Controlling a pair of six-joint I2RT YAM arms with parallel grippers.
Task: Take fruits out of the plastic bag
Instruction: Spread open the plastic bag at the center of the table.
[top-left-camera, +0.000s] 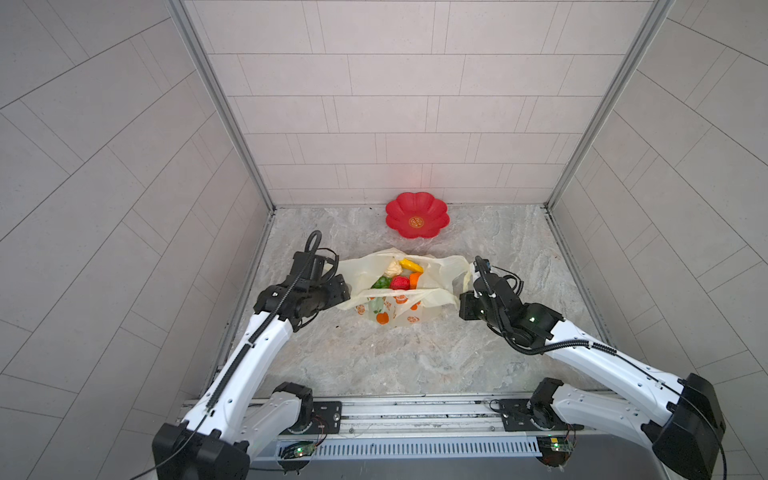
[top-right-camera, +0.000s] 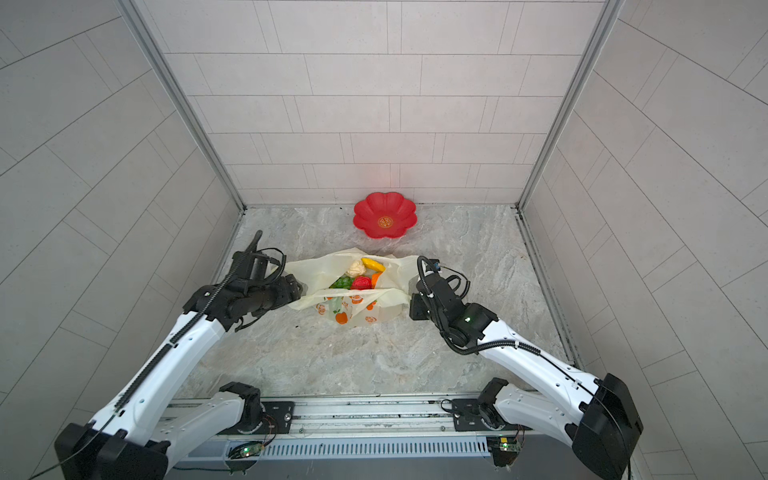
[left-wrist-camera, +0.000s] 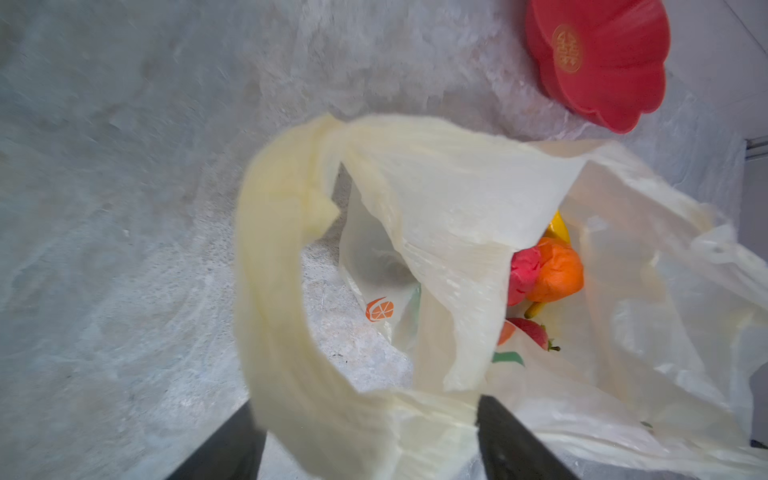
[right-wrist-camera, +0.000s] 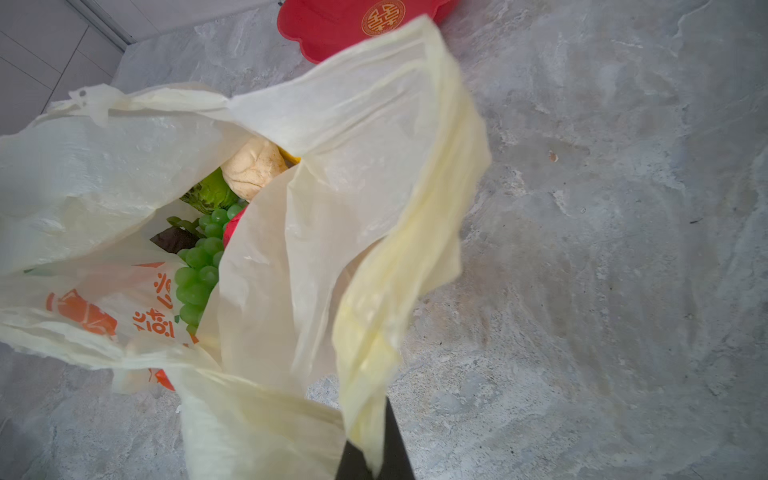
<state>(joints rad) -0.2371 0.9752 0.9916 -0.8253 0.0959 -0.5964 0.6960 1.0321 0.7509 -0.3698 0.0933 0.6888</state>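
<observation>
Gaping pale-yellow plastic bag (top-left-camera: 358, 269), fruits (top-left-camera: 400, 282) heaped inside

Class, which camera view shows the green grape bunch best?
The right wrist view: the green grape bunch is close, single grapes distinct. Both top views show only a small green patch. In the left wrist view the plastic bag hides it.

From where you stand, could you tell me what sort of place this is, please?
Most likely a robot test booth, not a real room: tile-patterned wall panels and a marble-look tabletop form a small box, and two arms are mounted on a metal rail at its front, flanking a plastic bag.
</observation>
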